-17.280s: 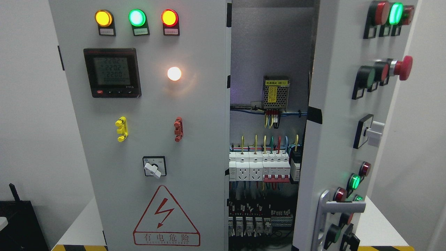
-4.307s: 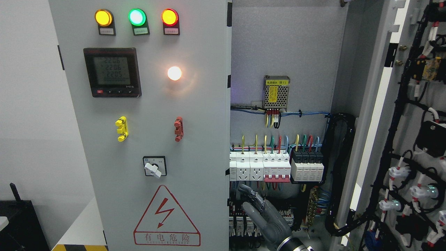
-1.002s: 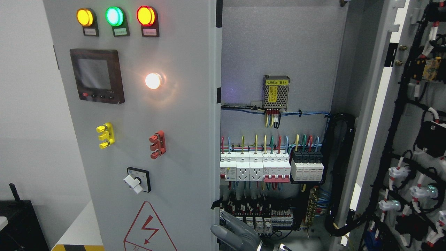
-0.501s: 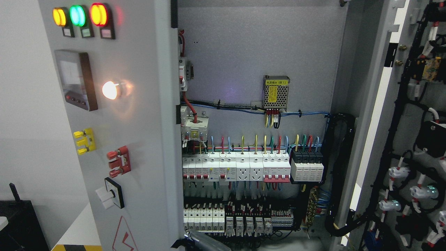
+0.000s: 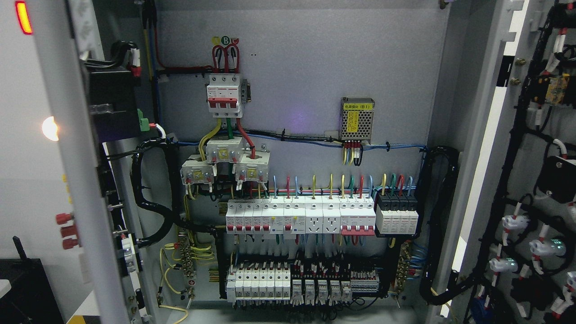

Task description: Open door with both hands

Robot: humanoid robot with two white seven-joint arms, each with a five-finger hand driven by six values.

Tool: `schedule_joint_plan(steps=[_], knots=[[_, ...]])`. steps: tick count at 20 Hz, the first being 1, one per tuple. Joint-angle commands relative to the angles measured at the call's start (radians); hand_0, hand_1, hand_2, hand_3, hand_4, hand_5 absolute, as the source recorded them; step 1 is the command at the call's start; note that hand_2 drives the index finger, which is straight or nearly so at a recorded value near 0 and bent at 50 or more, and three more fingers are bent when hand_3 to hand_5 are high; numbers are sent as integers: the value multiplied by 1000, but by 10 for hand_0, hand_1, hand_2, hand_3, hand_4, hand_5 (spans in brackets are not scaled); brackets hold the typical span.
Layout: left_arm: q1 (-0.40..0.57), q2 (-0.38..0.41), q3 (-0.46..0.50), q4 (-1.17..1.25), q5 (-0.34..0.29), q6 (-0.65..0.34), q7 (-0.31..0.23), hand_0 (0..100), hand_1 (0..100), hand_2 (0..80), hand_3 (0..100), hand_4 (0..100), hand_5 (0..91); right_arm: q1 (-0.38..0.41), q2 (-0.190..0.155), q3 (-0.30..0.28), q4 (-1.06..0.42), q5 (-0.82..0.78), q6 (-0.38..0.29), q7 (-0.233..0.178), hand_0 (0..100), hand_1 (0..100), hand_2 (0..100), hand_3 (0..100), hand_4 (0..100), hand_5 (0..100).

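Note:
Both doors of the grey electrical cabinet stand swung out. The left door [image 5: 76, 171] is seen nearly edge-on at the picture's left, its lamps and red handle barely showing on its outer face. The right door [image 5: 531, 180] is wide open at the right, its wired inner side facing me. Between them the cabinet's back panel [image 5: 315, 76] shows rows of white breakers [image 5: 297, 218], a red-topped main breaker [image 5: 223, 95] and a small power supply [image 5: 357, 118]. Neither of my hands shows in the head view.
A thick black cable loom [image 5: 150, 189] loops from the left door into the cabinet. Another black loom [image 5: 438, 225] runs to the right door. A dark object [image 5: 22, 288] stands at the lower left beside a white table edge [image 5: 87, 310].
The left door has swung further out, from half open to nearly edge-on, uncovering the cabinet's left half. The grey hand at the bottom edge has dropped out of view.

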Motion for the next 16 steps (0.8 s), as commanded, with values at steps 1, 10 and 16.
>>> schedule_joint_plan(steps=[1,10,16], knots=[[0,-1,-3,-77,0,-2,0,120,389,0,0,0,0,2,100,90,-8,59,18,-29,120,389,0,0,0,0],[254,11,-200,-785,111,-90,-2,120,389,0,0,0,0,-11,97,116,30,70,12,-115,120,389,0,0,0,0],[451,138,-365,-1266,197,-328,5,120,389,0,0,0,0,46,38,-48,41,73,9,-148,120,389,0,0,0,0]])
